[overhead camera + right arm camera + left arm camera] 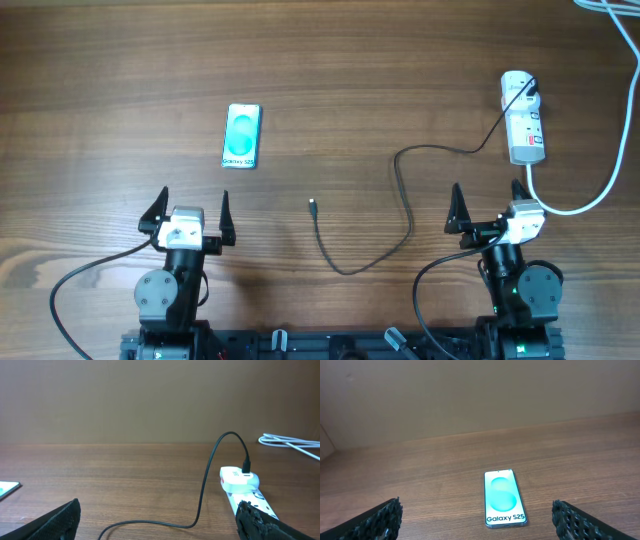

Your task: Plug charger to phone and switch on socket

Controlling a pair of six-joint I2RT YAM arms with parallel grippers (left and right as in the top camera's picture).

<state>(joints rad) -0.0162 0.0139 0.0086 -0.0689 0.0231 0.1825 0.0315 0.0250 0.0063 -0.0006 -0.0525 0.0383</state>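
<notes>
The socket lies far right on the table, the charger seated in its far end. The thin black cable loops left, its tip loose mid-table. The phone lies well left, face up, unplugged, with a teal screen reading "Galaxy S25". Left gripper and right gripper are both spread wide.

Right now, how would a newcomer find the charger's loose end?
On the right side of the table, find the white power strip, where a thin black cable is plugged in. Follow it down and left to its free tip, on bare wood right of the phone. Unlike the thick white cord, it is thin, black and loose-ended.
</notes>
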